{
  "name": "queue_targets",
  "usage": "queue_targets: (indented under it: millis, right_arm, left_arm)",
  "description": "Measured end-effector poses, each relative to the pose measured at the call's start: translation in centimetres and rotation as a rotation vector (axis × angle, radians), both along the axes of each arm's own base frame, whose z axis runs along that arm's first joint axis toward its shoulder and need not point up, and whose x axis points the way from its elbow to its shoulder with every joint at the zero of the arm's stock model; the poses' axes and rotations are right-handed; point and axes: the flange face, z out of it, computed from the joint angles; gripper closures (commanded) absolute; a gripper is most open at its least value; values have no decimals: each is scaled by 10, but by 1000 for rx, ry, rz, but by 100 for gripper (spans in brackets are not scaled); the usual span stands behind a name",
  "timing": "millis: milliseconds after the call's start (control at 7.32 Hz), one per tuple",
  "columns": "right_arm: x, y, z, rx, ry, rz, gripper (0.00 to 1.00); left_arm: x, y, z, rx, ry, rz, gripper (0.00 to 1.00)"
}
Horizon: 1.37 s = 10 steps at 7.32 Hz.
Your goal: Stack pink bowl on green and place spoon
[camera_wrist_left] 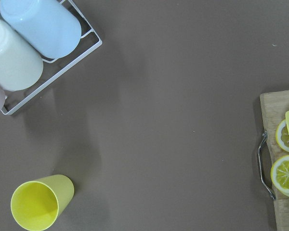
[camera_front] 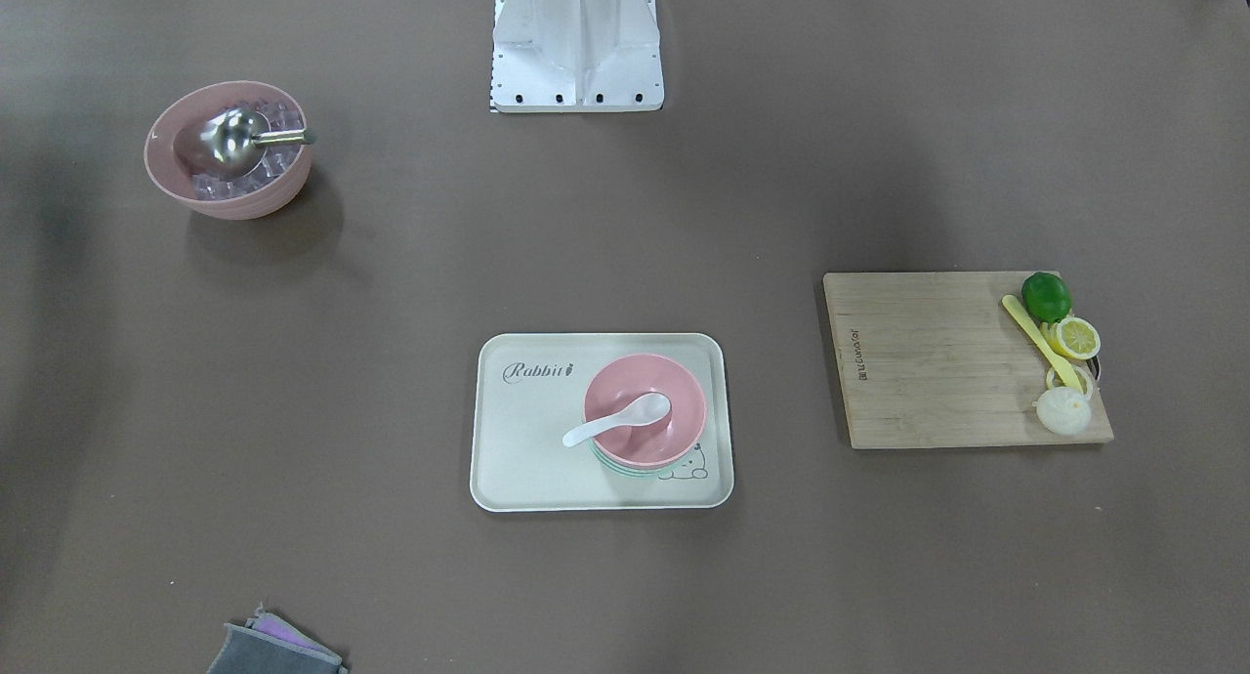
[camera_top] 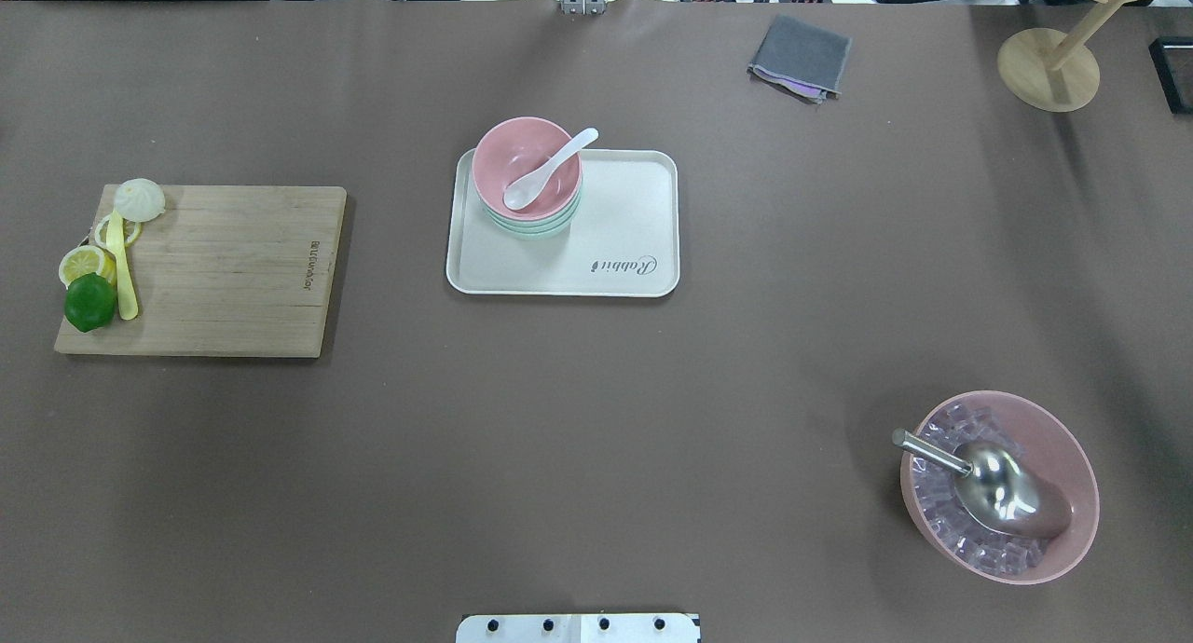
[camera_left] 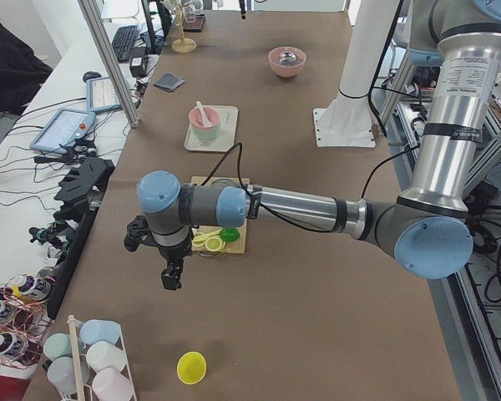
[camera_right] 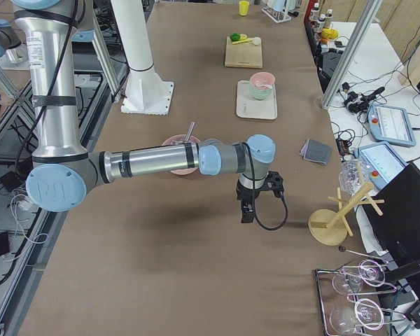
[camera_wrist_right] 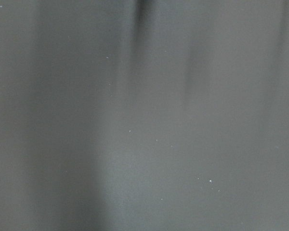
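A small pink bowl (camera_front: pixel 674 400) sits stacked on a green bowl (camera_front: pixel 625 468) on the cream tray (camera_front: pixel 527 459). A white spoon (camera_front: pixel 615 420) lies in the pink bowl, handle over the rim. The stack also shows in the overhead view, with the pink bowl (camera_top: pixel 550 191), green bowl (camera_top: pixel 531 225) and spoon (camera_top: pixel 550 168). My left gripper (camera_left: pixel 174 276) hangs over the table's left end, far from the tray. My right gripper (camera_right: pixel 246 213) hangs over bare table at the right end. I cannot tell whether either is open or shut.
A large pink bowl (camera_front: pixel 229 147) with ice cubes and a metal scoop stands on the robot's right. A cutting board (camera_front: pixel 937 361) holds a lime, lemon slices and a yellow knife. A grey cloth (camera_top: pixel 800 56), a wooden stand (camera_top: pixel 1049 65), a yellow cup (camera_wrist_left: pixel 41 202) and a cup rack (camera_wrist_left: pixel 33 48) lie around the edges.
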Motion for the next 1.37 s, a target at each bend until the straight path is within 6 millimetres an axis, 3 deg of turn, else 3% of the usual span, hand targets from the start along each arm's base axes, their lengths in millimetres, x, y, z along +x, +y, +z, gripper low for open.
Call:
queue_targets:
  millis: [683, 1366]
  right_arm:
    - [13, 9, 8, -23, -23, 26, 0]
    - [18, 8, 5, -22, -40, 39, 0]
  left_arm:
    - [10, 8, 25, 81, -3, 8, 2]
    - [11, 5, 21, 104, -6, 9, 2]
